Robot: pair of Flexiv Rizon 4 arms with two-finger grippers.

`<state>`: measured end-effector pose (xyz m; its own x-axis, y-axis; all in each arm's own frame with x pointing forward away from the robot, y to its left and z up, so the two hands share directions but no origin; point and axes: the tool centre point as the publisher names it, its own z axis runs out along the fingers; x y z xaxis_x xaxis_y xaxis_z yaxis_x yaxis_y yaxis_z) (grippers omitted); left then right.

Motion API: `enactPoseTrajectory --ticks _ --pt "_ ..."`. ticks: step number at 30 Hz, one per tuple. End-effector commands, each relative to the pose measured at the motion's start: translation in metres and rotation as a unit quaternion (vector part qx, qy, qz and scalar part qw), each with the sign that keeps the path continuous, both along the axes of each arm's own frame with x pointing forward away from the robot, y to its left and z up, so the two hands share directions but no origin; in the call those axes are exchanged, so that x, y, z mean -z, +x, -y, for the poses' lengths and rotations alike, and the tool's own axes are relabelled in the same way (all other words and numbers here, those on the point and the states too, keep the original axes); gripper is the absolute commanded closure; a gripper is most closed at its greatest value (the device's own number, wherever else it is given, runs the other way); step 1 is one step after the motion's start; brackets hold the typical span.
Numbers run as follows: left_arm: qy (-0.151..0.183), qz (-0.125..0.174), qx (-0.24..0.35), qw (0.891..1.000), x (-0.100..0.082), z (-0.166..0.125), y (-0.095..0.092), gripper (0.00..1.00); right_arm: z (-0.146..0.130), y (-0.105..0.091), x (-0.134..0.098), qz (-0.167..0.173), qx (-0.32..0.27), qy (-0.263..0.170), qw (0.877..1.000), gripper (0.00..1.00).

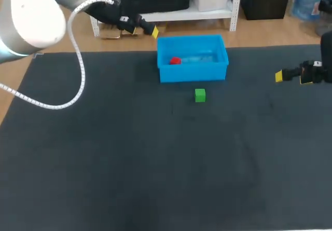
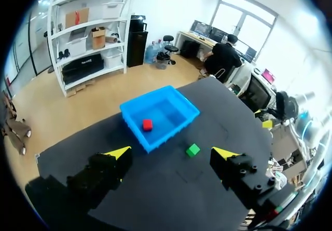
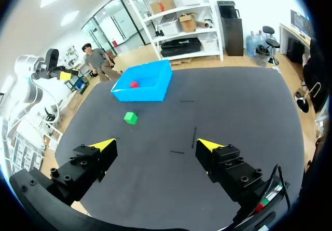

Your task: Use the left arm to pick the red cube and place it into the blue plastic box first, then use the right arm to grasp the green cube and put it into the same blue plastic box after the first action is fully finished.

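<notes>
With left pincer (image 2: 171, 152) and right pincer (image 3: 156, 144) released, we risk shoving the green cube (image 1: 200, 95) against the nearby blue box (image 1: 192, 74).

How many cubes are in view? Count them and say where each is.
2. The red cube lies inside the blue plastic box. The green cube sits on the dark table in front of the box, not touching it. None appears hidden.

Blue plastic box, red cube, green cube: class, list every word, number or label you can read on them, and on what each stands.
None: the blue plastic box, red cube and green cube show plain faces, no print.
The table's short dark marks are lines, not letters.
</notes>
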<state>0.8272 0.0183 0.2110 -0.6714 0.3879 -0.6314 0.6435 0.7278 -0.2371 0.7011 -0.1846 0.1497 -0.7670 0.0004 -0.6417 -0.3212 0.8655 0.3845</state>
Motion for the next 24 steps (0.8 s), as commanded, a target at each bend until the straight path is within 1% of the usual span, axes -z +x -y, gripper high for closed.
enactPoseTrajectory --ticks 1,11,24 --pt "-0.008 0.005 0.004 1.0 0.002 -0.004 -0.012 0.0 0.0 0.0 0.0 0.0 0.0 0.0 1.0 0.0" --pt "-0.003 -0.007 0.012 1.0 0.009 -0.005 -0.028 0.0 0.0 0.0 0.0 0.0 0.0 0.0 1.0 0.0" --pt "0.005 -0.033 0.008 0.999 0.025 -0.006 -0.044 0.0 0.0 0.0 0.0 0.0 0.0 0.0 1.0 0.0"
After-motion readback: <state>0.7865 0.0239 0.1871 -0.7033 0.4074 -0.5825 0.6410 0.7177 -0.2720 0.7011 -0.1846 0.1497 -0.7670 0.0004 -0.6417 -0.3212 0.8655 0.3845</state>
